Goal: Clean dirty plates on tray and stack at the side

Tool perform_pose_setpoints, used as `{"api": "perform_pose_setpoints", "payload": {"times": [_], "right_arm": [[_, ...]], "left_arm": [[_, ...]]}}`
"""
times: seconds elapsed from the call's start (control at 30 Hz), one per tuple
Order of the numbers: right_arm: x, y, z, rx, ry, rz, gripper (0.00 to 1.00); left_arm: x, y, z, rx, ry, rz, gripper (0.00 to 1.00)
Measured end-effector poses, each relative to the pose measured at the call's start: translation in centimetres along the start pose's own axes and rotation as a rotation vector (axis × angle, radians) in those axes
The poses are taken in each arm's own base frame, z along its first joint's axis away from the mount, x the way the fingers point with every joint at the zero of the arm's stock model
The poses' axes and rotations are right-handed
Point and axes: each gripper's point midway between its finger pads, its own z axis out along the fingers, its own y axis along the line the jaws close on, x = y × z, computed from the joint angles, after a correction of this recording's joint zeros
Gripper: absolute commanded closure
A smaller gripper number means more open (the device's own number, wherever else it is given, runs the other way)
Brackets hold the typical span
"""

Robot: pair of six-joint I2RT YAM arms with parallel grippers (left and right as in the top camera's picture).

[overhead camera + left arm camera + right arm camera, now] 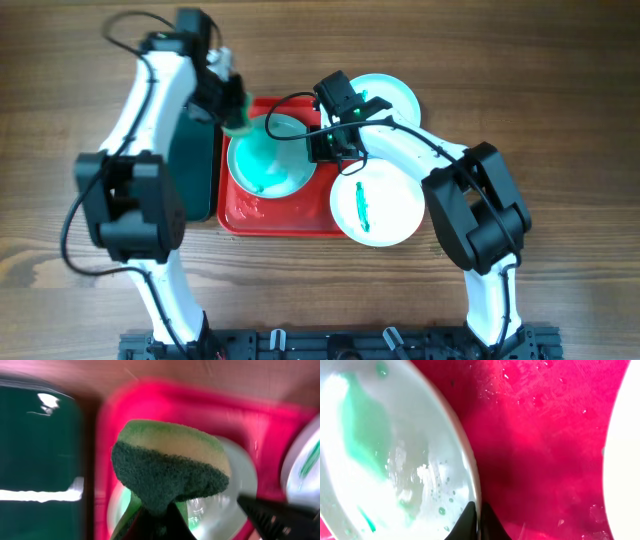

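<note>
1. L fingers point(157, 522) are clamped tight on a sponge point(170, 467), yellow top w/ dark green scrub side. Only the pinched lower edge is in the grip.
2. Overhead: the sponge sits over the far-left rim of the mid plate point(268, 158). Can't tell if it actually touches.
3. R fingers point(477, 512) are closed, pinching the mid plate's right rim, w/ one tip on each side of the edge.
4. The mid plate lies inside the tray point(285, 218), left of centre. It has a broad teal smear across the bowl and water beads near the rim. Can't tell if it's flat or tipped.
5. The near plate point(385, 210) is at the tray's near-right corner, partly on the rim and partly over the desk point(560, 90). It has a short green streak in the middle.
6. The far plate point(392, 98) is at the tray's far-right corner, mostly on the desk. It shows teal marks and is partly hidden by the R arm.
7. The tray floor btwn the plates is wet w/ droplets.
8. A dark green bin point(195, 165) sits just beside the tray's left edge, under the L arm.
</note>
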Motion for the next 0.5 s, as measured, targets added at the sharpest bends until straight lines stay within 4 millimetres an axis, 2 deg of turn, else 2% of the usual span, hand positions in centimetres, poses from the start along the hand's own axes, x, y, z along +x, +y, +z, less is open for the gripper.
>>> {"api": "perform_pose_setpoints", "payload": {"times": [0.13, 0.23, 0.27, 0.37, 0.5], "right_arm": [[0.1, -0.1, -0.1, -0.006, 0.009, -0.010, 0.96], [0.3, -0.7, -0.9, 0.047, 0.002, -0.026, 0.96], [0.1, -1.0, -1.6, 0.087, -0.015, -0.034, 0.96], [-1.8, -1.7, -5.4, 0.252, -0.161, -0.100, 0.96], [-3.4, -0.7, -9.6, 0.454, -0.340, -0.228, 0.96]], "left_arm": [[-1.5, 2.8, -4.2, -0.044, -0.103, -0.100, 0.96], [-1.3, 4.4, -5.2, -0.066, -0.105, -0.151, 0.96], [-1.2, 4.9, -5.2, -0.073, -0.102, -0.164, 0.96], [-1.3, 5.9, -5.5, -0.081, -0.107, -0.189, 0.96], [-1.4, 6.3, -5.5, -0.082, -0.108, -0.200, 0.96]]}}
